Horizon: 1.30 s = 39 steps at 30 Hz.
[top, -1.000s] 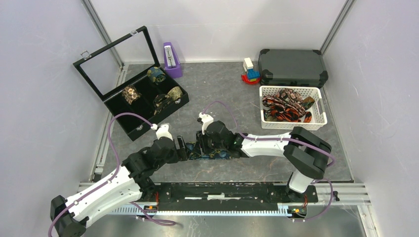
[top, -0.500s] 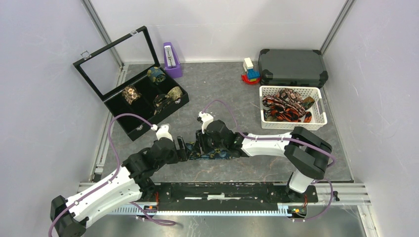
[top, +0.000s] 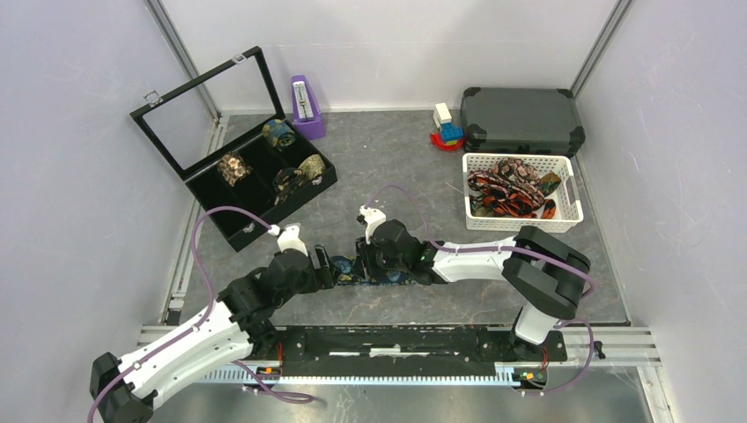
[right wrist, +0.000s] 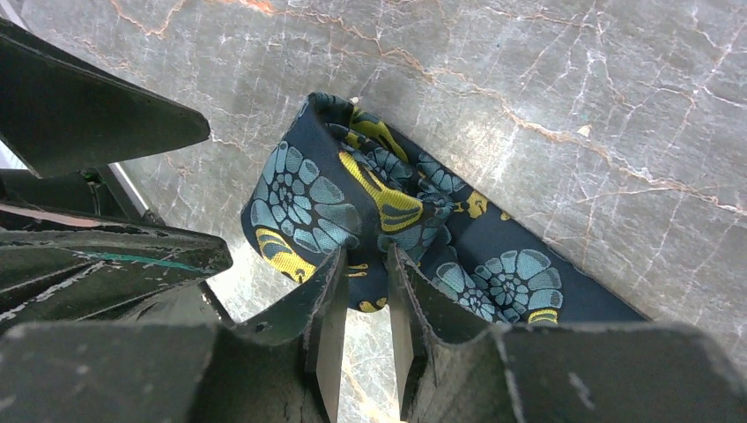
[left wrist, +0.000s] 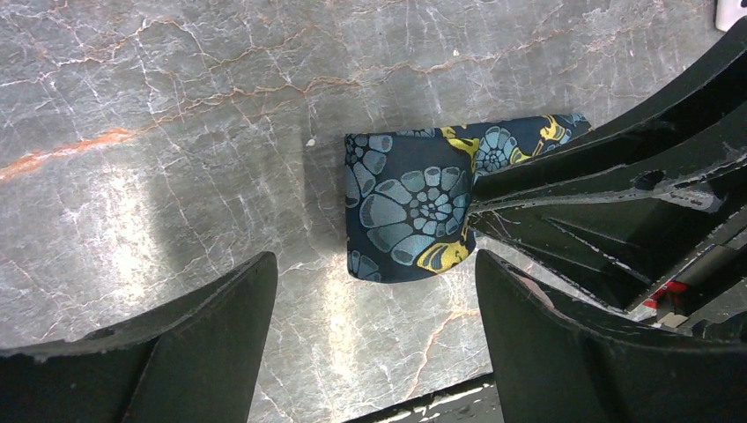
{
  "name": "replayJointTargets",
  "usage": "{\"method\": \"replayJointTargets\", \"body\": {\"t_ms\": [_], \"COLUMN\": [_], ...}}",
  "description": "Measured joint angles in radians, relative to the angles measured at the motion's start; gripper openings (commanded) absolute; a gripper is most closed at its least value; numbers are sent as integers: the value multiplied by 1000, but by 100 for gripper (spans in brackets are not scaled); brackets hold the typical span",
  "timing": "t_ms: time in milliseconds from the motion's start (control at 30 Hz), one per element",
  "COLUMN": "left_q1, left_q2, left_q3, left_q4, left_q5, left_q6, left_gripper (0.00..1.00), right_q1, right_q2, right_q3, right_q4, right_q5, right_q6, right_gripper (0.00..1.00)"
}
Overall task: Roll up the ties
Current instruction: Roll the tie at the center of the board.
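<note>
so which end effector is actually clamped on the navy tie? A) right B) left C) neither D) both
A: in the right wrist view the right end effector pinches a fold of the navy floral tie, while the left end effector stands wide open.

Navy tie (left wrist: 405, 211), blue-yellow floral pattern

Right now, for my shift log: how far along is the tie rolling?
Done: four coiled ties sit in the black box. In hand: the right claw pinches the partly rolled navy tie; the left claw is open, facing it. Left: loose ties lie in the white basket.
</note>
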Motion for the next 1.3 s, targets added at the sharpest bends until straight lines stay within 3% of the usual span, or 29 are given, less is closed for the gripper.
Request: {"method": "replayJointTargets", "body": {"t_ms": [567, 933, 1300], "left_q1": [77, 153, 172], "left_q2": [48, 86, 185], "left_q3": [-124, -224, -272], "left_q4": [262, 481, 694], "left_q5": [80, 179, 259], "left_q6": [0, 1, 19], "left_gripper": [87, 77, 52], "right_q1": [-26, -38, -44], "right_q2": [0, 0, 4], "right_q3": [-50, -60, -60], "right_q4": [52, 57, 57], "right_q5": [-3, -5, -9], "right_q6": [0, 0, 0], "right_gripper": [29, 29, 29]}}
